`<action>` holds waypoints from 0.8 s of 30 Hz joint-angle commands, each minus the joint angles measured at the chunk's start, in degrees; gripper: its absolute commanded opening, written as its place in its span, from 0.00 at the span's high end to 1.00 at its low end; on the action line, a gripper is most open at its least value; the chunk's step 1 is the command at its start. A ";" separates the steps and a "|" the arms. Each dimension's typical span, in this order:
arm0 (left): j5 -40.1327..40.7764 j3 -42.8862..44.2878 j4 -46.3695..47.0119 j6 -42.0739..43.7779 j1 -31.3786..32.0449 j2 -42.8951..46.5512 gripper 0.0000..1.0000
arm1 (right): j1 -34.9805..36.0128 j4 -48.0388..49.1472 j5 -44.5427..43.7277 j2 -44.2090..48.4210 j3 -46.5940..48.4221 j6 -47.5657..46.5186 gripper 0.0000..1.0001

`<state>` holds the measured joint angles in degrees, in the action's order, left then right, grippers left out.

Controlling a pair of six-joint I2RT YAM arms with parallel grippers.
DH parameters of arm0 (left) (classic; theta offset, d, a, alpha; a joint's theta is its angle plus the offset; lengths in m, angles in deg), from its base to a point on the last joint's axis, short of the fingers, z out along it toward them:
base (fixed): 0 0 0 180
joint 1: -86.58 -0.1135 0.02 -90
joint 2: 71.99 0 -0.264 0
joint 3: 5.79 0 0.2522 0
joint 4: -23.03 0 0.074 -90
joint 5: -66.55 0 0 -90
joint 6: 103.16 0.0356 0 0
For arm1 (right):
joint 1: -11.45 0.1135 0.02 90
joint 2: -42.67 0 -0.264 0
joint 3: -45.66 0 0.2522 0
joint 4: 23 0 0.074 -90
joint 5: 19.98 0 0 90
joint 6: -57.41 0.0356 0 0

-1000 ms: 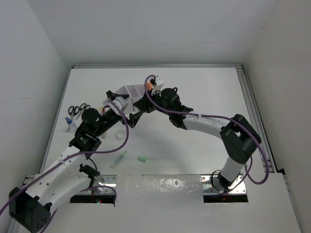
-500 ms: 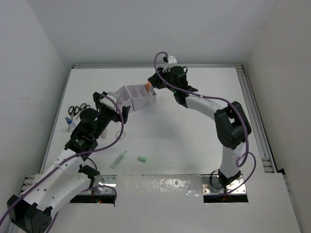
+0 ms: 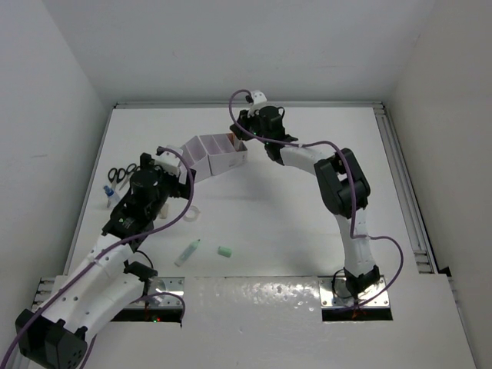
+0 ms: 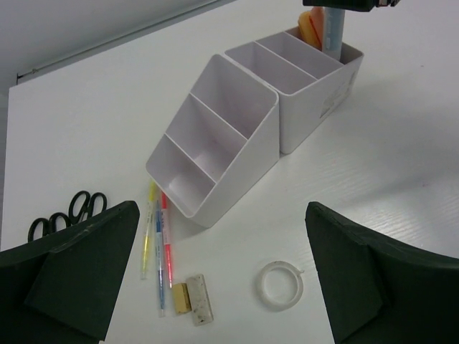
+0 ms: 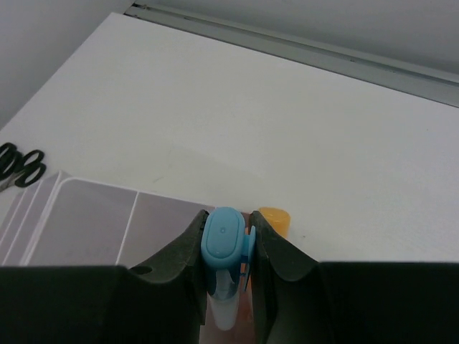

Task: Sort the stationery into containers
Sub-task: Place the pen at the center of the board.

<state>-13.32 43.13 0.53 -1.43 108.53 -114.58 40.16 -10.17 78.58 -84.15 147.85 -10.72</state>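
The containers (image 3: pixel 219 151) are a pale lilac organiser, a slanted three-slot block (image 4: pixel 215 154) joined to a taller box (image 4: pixel 315 86). My right gripper (image 5: pixel 226 252) is shut on a blue-capped pen (image 5: pixel 222 240). It holds the pen upright with its lower end in the box's end slot, beside an orange piece (image 5: pixel 275 218). My left gripper (image 4: pixel 222 287) hangs open and empty over a clear tape ring (image 4: pixel 280 285). Three pens (image 4: pixel 158 244) lie beside the slanted block. Black scissors (image 3: pixel 121 175) and a blue-capped bottle (image 3: pixel 111 196) lie at the left.
Two small eraser-like blocks (image 4: pixel 193 302) lie below the pens. A green-capped marker (image 3: pixel 187 252) and a green capsule (image 3: pixel 225 252) rest near the table's front. The right arm (image 3: pixel 338 184) arches over the table's right half. Walls close in on both sides.
The left gripper has drawn back from the organiser toward the left. The right arm has moved toward the far end while its gripper came down to the organiser's right end slot.
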 commanded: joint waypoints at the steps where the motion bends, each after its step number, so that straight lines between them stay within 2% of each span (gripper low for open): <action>1: 0.33 -0.26 1.43 -0.04 -1.21 1.19 0.00 | 0.03 3.82 2.25 0.26 0.09 -2.97 1.00; 6: -1.07 -0.62 1.53 0.93 -1.48 1.02 0.00 | 0.82 4.17 2.43 0.35 -2.64 -5.26 1.00; 7: -1.51 -0.70 1.09 1.89 -1.56 0.84 0.01 | 0.82 4.26 2.43 0.52 -2.90 -5.08 0.94; 8: -2.13 -0.79 0.74 2.33 -1.56 0.84 0.02 | 0.82 4.35 2.43 1.05 -3.17 -4.38 0.79; 11: -7.03 -1.23 -1.46 6.37 -1.48 0.58 0.05 | 0.56 5.14 1.99 2.89 -5.18 -3.07 0.57; 15: -14.67 -0.88 -6.37 13.13 -1.30 -0.04 0.15 | 0.30 7.24 0.76 6.49 -8.08 -1.22 0.47; 18: -21.35 1.57 -14.27 21.21 -0.69 -1.70 0.18 | 0.21 8.39 -0.12 9.39 -10.63 -0.25 0.42; 20: -23.57 2.81 -21.30 27.19 0.45 -3.37 0.18 | 0.12 8.66 -0.64 12.82 -12.04 0.71 0.40; 21: -25.49 3.77 -25.68 30.69 0.72 -4.07 0.18 | 0.21 8.83 -0.73 15.79 -13.96 1.33 0.34; 24: -28.75 5.61 -31.07 33.97 1.68 -6.36 0.18 | 0.82 9.36 -0.82 22.12 -21.06 3.27 0.32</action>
<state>-34.70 44.75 -21.41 23.79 109.15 -119.76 40.49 -6.37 78.27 -70.54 131.15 -9.82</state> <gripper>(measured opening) 0.821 0.674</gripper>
